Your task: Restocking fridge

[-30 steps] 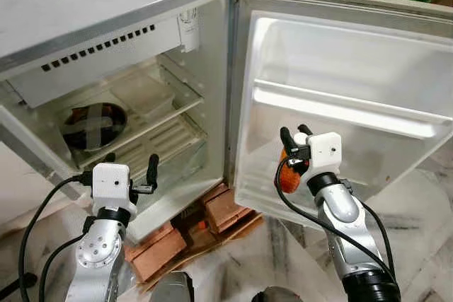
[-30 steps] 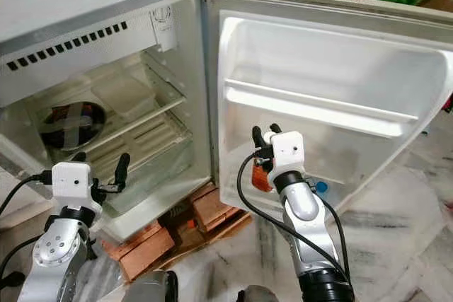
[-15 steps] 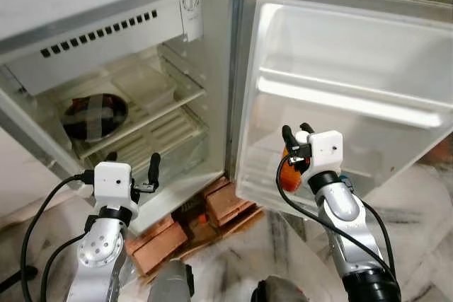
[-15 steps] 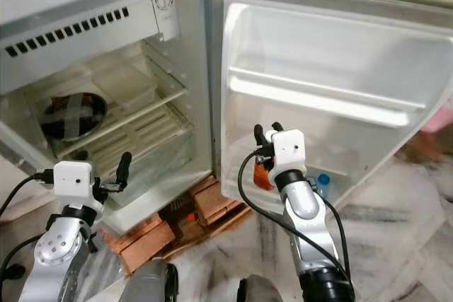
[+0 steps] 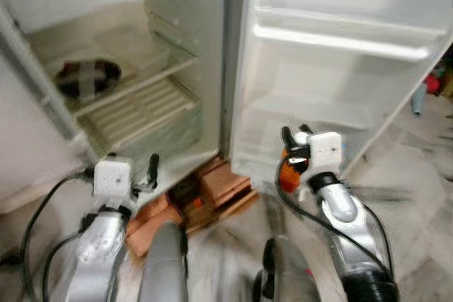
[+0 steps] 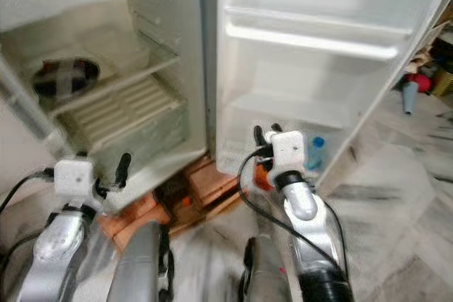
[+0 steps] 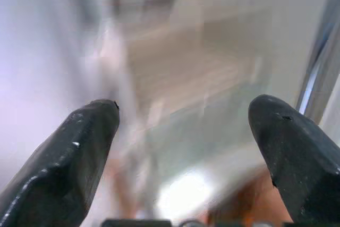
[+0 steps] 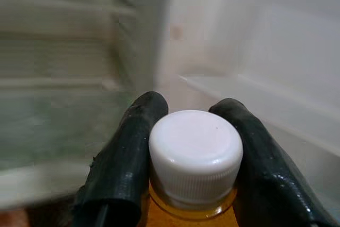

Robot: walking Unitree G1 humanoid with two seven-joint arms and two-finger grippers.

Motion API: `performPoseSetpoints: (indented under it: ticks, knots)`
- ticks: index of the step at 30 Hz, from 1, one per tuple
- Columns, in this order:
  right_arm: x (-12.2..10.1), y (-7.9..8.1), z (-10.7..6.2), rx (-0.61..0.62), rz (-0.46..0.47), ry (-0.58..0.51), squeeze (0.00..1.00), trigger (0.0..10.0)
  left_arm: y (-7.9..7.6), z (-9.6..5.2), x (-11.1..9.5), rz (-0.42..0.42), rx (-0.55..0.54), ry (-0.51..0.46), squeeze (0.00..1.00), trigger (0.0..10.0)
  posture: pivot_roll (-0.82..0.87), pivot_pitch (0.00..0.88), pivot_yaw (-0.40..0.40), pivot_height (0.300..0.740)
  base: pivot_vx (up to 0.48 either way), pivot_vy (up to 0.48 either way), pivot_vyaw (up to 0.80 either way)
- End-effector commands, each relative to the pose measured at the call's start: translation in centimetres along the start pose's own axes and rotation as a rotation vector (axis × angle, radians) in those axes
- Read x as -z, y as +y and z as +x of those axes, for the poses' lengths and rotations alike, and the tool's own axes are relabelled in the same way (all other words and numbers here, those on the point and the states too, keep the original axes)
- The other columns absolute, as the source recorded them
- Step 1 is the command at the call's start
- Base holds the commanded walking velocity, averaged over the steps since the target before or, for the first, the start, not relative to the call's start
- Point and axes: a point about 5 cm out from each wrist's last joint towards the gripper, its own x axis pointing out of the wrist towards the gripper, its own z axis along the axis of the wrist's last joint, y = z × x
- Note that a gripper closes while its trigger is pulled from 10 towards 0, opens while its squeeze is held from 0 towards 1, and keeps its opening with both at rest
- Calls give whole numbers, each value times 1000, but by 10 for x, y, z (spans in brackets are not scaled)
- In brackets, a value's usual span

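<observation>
Our right gripper (image 8: 194, 147) clamps a white-capped orange bottle (image 8: 195, 158) low before the open fridge door (image 5: 340, 68). Our left gripper (image 7: 180, 147) hangs spread and empty by the fridge (image 5: 134, 68).

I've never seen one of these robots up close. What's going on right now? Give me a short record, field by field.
Place: small white fridge, door open
Right gripper: shut on an orange bottle with a white screw cap, held in front of the lower door shelf
Left gripper: open, holding nothing, near the fridge's bottom edge
On the fridge shelf: dark round covered dish
In the door: blue-capped bottle
Under the fridge: red bricks
</observation>
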Motion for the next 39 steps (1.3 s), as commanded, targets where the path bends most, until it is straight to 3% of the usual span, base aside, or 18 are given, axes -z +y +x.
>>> performPoseSetpoints:
  ticks: [1,11,24,39]
  knots:
    - [-4,3,1,2,8,-20,0,10000,1,3,-4,13,0,-9,0,10000,112,102,-20,632,0,0,0]
    - [-7,-1,7,25,-10,-30,0,10000,0,4,-5,4,20,-21,0,10000,111,104,-20,632,0,0,0]
    - [-7,0,9,25,-1,-28,0,10000,-1,4,-4,2,35,-22,0,10000,112,107,-21,632,298,0,-438]
    - [-8,7,10,-44,6,-39,0,10000,-1,6,-5,2,35,-29,0,10000,110,106,-18,632,218,0,0]
